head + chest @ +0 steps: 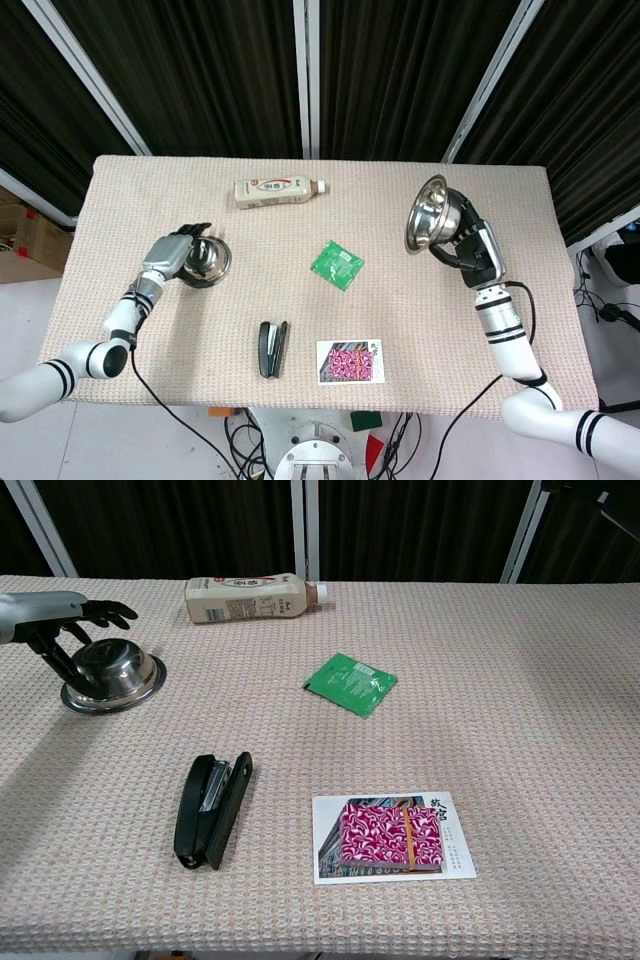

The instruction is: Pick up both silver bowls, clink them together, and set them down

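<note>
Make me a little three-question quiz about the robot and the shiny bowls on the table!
1. True or false: the right hand holds a silver bowl up off the table.
2. Which thing lies nearest the black stapler? A) milk tea bottle B) pink patterned card C) green packet
3. Fill in: the left hand reaches over the other bowl, which sits upside ____ on the cloth.

Key: 1 true; 2 B; 3 down.
</note>
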`<state>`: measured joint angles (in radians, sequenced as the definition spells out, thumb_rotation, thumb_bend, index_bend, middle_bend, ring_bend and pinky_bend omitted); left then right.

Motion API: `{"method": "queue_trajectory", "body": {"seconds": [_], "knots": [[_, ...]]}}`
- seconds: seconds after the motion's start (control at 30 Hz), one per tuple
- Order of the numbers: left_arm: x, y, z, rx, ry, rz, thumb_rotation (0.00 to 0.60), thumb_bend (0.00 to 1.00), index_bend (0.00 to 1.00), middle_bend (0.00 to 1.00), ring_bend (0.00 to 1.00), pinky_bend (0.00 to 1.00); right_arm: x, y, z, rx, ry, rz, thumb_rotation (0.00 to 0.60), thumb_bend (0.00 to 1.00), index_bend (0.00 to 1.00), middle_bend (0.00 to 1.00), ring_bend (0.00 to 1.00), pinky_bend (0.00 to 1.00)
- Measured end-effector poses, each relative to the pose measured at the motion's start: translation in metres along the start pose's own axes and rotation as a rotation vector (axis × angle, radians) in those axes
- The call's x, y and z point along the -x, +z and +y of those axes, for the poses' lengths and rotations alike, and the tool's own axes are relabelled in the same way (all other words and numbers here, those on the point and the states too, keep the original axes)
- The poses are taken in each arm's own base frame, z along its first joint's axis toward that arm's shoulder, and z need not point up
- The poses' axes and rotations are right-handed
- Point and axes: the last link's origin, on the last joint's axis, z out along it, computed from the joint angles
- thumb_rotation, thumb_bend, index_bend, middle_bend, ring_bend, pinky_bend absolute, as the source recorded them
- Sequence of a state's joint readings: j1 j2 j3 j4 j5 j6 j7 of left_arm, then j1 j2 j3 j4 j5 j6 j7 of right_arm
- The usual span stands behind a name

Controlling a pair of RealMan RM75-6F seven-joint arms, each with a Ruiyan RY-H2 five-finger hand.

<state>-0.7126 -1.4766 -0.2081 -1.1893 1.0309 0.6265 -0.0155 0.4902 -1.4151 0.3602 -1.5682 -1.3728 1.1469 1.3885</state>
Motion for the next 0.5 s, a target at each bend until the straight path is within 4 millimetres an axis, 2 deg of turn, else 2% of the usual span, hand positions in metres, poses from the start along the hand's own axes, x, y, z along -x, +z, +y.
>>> {"method": "queue_trajectory", "body": {"seconds": [0.1, 0.27, 0.5], "knots": [[-0.0002, 0.0021, -0.0006, -0.008, 0.005, -0.007, 0.600, 0.12, 0.19, 0.17, 0.11, 0.25, -0.0012, -0.0002, 0.0004, 0.000, 0.000, 0.005, 0.600, 0.18, 0.63, 0.49, 0.47, 0.59], [0.0020, 0.0039, -0.0007, -0.011, 0.017, -0.021, 0.600, 0.12, 0.26, 0.23, 0.16, 0.31, -0.0016, 0.0002, 0.0023, 0.004, 0.001, 0.008, 0.600, 0.18, 0.63, 0.49, 0.47, 0.59], [-0.0003, 0.0049, -0.0018, -0.020, 0.021, -0.001, 0.600, 0.16, 0.42, 0.41, 0.32, 0.42, -0.0033, 0.0003, 0.0017, 0.003, 0.000, 0.019, 0.600, 0.18, 0.63, 0.49, 0.47, 0.59]]}}
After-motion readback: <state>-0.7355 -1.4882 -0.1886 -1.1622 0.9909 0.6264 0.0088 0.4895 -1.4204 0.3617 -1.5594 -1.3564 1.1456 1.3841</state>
